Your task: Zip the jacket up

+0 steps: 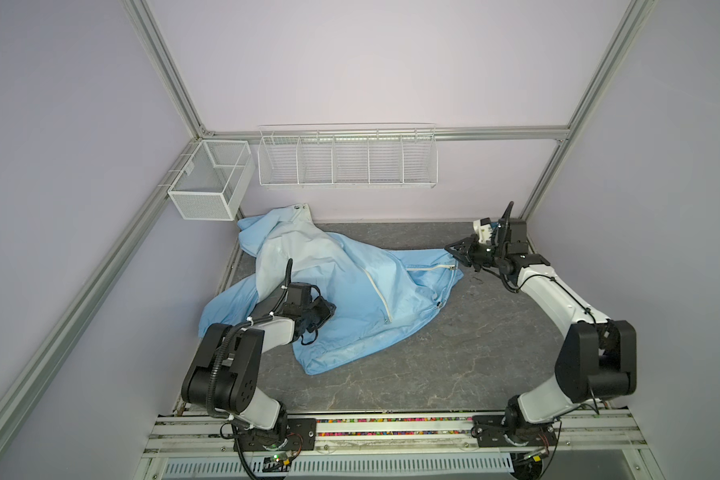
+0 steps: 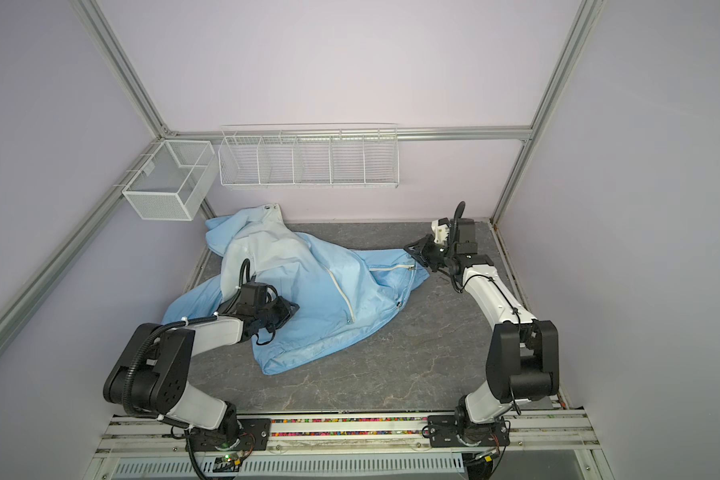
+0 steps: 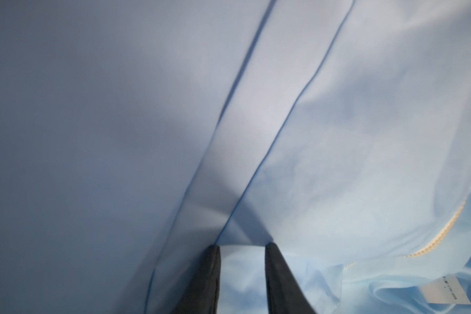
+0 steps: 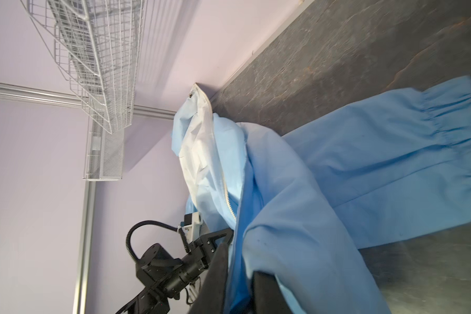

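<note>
The jacket is laid slantwise on the table, left of middle, hood to the back left, bottom end toward the right. Nothing is held in the half-closed left gripper; the right tip is pinched in the nearly closed right gripper

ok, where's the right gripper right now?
In both top views the right gripper is at the back right of the table, clamped on the right end of the jacket, by the zipper.
</note>
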Tool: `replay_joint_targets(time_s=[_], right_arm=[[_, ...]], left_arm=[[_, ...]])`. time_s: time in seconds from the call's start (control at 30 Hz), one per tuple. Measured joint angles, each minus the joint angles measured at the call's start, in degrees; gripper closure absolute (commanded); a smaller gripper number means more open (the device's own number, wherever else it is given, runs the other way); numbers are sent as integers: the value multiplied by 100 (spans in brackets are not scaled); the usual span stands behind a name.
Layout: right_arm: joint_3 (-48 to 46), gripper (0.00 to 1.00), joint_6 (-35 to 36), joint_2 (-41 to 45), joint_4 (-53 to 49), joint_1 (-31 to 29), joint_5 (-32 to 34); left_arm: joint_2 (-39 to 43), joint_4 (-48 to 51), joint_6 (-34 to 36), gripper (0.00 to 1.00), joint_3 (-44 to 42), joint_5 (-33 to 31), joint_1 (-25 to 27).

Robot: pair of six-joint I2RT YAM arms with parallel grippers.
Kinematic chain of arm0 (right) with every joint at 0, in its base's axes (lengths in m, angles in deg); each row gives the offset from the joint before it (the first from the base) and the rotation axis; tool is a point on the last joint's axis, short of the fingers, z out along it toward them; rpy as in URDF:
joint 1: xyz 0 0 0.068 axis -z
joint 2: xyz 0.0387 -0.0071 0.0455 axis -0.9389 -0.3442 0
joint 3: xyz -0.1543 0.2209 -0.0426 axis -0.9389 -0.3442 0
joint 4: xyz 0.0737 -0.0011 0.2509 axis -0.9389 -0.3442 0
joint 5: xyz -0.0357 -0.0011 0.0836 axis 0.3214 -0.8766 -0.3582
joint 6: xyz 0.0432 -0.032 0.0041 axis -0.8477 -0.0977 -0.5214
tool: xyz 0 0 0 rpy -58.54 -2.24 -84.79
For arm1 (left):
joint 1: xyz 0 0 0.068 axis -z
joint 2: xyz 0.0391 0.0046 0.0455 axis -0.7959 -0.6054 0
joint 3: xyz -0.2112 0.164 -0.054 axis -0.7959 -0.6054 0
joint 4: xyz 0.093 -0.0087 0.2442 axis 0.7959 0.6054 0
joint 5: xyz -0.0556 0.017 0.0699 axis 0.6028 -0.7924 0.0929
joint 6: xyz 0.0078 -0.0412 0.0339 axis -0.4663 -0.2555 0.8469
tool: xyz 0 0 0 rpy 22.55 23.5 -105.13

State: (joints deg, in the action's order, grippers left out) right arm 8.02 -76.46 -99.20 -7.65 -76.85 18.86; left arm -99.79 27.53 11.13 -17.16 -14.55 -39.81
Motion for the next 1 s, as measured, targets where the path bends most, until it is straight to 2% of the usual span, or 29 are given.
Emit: replay_joint_targets(time_s=[0.27, 0.43, 0.6, 0.7, 0.8, 0.9, 1.0], right_arm=[[-704, 93, -1123, 42, 1145, -903, -144], [-1283, 93, -1268, 164, 1362, -1622, 59], [-2000, 93, -1220, 164, 1580, -2011, 282], [-2430, 93, -1137, 153, 1596, -2011, 417], [-2601, 93, -946, 149, 1519, -2013, 542], [-2680, 93, -726, 149, 1493, -2020, 632], [-2835, 93, -540, 151, 1475, -2028, 713]], left_arm=[[334, 881, 479, 68, 63, -7, -780], [588, 1705, 713, 64, 238, -138, -970], [1038, 2420, 817, 53, 632, -149, -942], [1300, 2747, 863, 45, 1005, -195, -708], [1298, 2957, 925, 40, 1497, -271, -234], [966, 3106, 929, 38, 2094, -417, 260], [295, 3174, 942, 37, 2730, -544, 656]])
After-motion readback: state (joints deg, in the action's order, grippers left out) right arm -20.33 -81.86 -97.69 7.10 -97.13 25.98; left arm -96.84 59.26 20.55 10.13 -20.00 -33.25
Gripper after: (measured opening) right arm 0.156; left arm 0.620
